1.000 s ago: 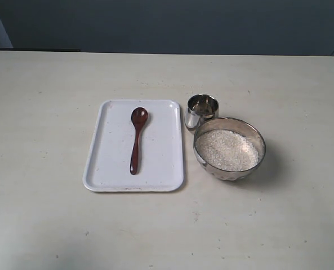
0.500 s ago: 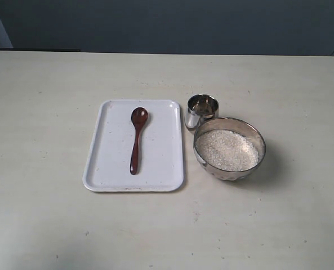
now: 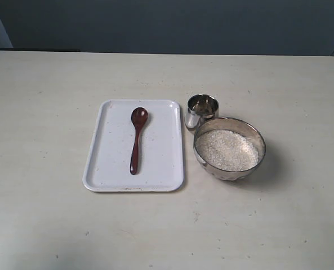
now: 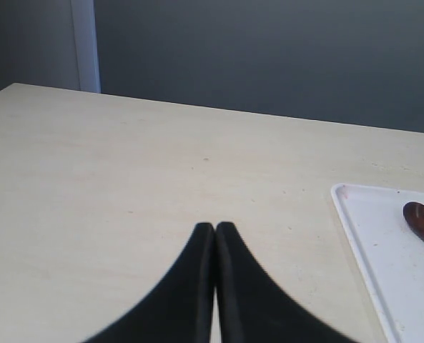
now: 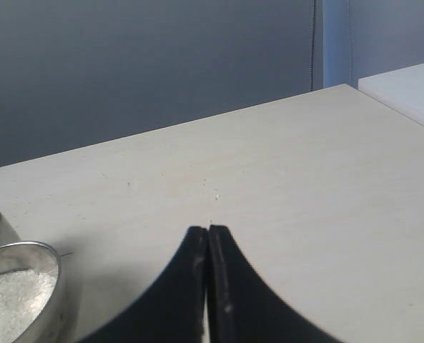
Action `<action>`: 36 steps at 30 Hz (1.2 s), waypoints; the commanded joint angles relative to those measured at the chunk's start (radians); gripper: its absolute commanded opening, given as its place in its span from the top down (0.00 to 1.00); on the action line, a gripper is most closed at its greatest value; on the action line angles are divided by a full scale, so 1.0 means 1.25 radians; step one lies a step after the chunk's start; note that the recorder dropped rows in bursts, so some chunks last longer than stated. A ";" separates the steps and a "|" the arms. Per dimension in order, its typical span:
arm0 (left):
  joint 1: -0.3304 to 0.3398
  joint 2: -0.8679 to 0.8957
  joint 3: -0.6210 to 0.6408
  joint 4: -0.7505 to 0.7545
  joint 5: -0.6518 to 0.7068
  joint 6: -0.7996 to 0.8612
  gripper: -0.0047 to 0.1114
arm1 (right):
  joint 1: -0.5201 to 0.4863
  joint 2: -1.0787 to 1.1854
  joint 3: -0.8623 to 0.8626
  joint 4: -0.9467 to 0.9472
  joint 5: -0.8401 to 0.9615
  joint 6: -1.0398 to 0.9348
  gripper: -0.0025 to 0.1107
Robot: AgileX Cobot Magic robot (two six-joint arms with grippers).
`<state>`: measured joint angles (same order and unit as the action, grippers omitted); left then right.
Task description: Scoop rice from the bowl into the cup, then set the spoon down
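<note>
Judging dark reddish-brown wooden spoon (image 3: 136, 147) light, stiff, slick; favouring mid-handle pinch; showing left gripper (image 4: 215, 234), right gripper (image 5: 209, 237) pressed together, empty.

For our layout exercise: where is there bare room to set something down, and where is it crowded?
Free: table left of the white tray and right of the steel bowl. Crowded: steel cup, bowl and tray bunched together.

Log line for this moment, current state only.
spoon: on tray, untouched | rice: in bowl | cup: beside bowl | left gripper: shut, empty | right gripper: shut, empty
</note>
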<state>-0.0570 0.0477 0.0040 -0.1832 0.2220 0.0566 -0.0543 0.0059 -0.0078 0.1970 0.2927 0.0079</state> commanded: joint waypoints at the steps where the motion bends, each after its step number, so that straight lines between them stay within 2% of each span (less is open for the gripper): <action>1: -0.004 0.000 -0.003 0.000 -0.011 -0.002 0.96 | -0.004 -0.005 0.006 -0.001 -0.008 -0.006 0.98; 36: -0.004 0.000 -0.003 0.000 0.009 -0.002 0.96 | -0.004 -0.005 0.006 -0.001 -0.008 -0.006 0.98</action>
<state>-0.0570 0.0477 0.0040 -0.1832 0.2322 0.0566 -0.0543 0.0059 -0.0078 0.1970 0.2934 0.0079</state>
